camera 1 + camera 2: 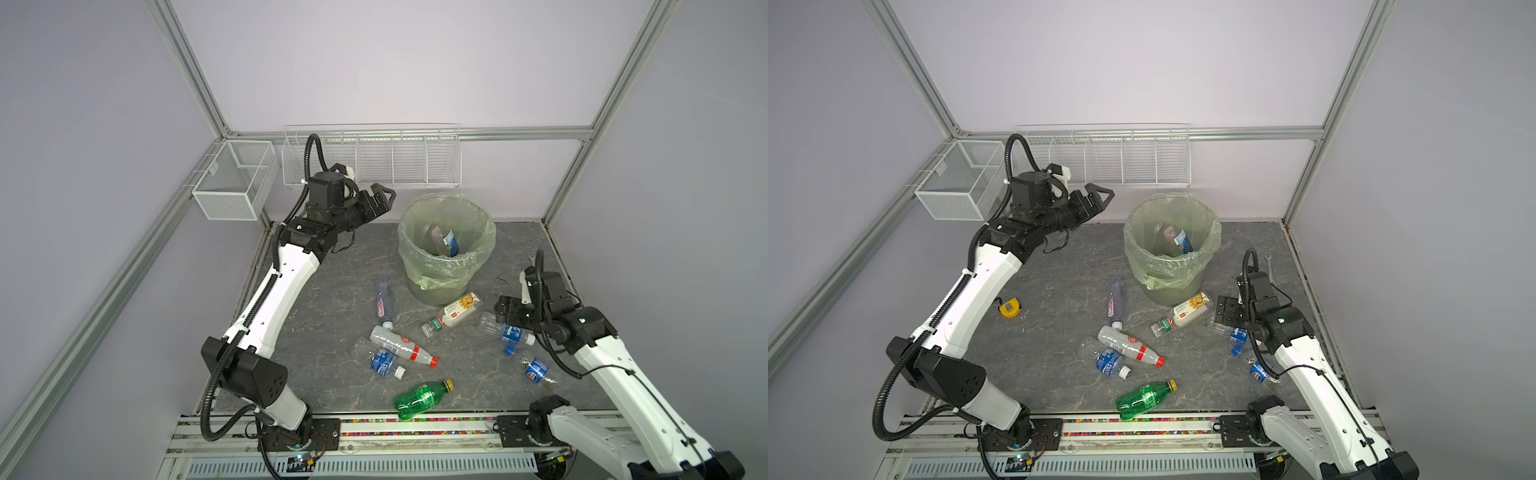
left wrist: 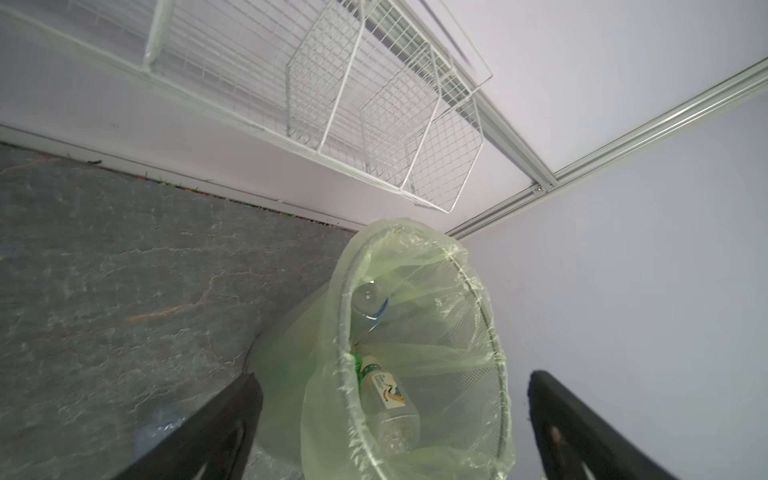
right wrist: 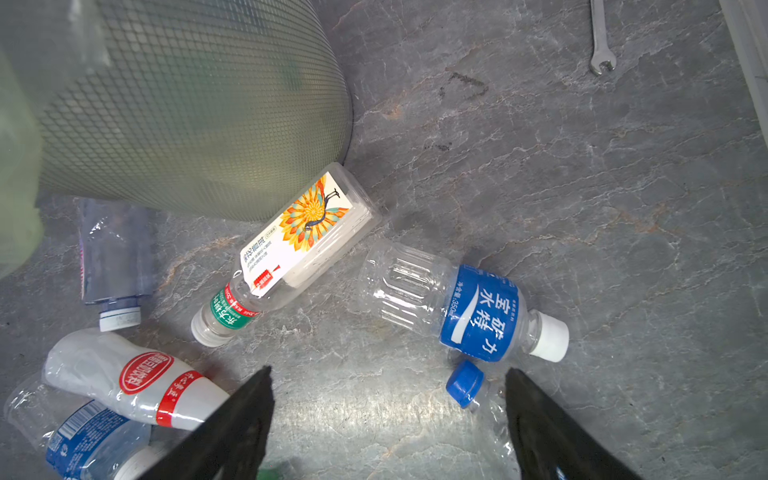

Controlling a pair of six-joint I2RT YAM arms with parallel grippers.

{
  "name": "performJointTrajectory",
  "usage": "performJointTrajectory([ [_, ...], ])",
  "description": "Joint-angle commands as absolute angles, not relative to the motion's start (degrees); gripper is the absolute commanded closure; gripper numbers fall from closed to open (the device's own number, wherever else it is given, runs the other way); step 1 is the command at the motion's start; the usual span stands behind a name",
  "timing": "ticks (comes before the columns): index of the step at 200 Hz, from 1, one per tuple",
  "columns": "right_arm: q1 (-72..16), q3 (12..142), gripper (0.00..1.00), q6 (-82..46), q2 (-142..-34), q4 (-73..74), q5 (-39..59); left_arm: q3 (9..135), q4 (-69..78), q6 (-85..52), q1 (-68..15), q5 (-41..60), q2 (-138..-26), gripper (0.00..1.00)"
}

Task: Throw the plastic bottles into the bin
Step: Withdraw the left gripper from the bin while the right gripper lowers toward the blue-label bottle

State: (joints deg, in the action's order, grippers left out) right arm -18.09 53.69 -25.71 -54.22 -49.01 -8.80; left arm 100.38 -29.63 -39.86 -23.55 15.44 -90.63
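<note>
Left hand: we find the left hand [image 1: 384, 198] up high, just left of the bin's rim, fingers spread wide with nothing between them
Left wrist view: we look between the two dark fingers [image 2: 216, 428] at a slant into the bin's mouth
Bin: the bin [image 1: 409, 249] stands upright at the far middle of the bench [image 1: 332, 291], pale green bag folded over its rim
Inside the bin: a blue-label bottle [image 1: 449, 244] leans on the wall in both top views, and the left wrist view adds a white-label bottle [image 2: 386, 395] beside it
Right hand: the right hand [image 1: 505, 309] hangs over the right side of the bench, fingers wide apart and empty
Below it: the white-capped bottle [image 3: 461, 307] lies on its side, and in a top view the hand covers its base end
Just nearer: the blue-capped bottle [image 3: 465, 382] lies close to one finger
By the bin's foot: the peacock-label bottle [image 3: 299, 245] lies flat; we cannot tell whether it touches the bin
Middle of the bench: the purple bottle [image 1: 384, 301], then the red-capped bottle [image 1: 399, 345] lying across a crushed clear bottle [image 1: 382, 361]
Near edge: the green bottle [image 1: 422, 399] with its yellow cap lies on its side
Extras: a wrench [image 3: 600, 41] far right, a yellow tape measure [image 1: 1010, 308] left, and wire baskets [image 1: 372, 158] on the far wall
</note>
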Motion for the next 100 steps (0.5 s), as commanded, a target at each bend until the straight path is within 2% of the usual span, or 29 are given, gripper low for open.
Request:
performJointTrajectory([
  [1,-17.8,54.4,0.12,-25.7,-54.1,-51.2,-9.4,96.9,-27.4,-39.5,-21.9,15.9,-86.7,0.0],
  [100,-17.8,50.8,0.12,-21.8,-56.6,-50.4,-12.4,83.4,-25.1,-39.1,-19.5,15.7,-81.0,0.0],
])
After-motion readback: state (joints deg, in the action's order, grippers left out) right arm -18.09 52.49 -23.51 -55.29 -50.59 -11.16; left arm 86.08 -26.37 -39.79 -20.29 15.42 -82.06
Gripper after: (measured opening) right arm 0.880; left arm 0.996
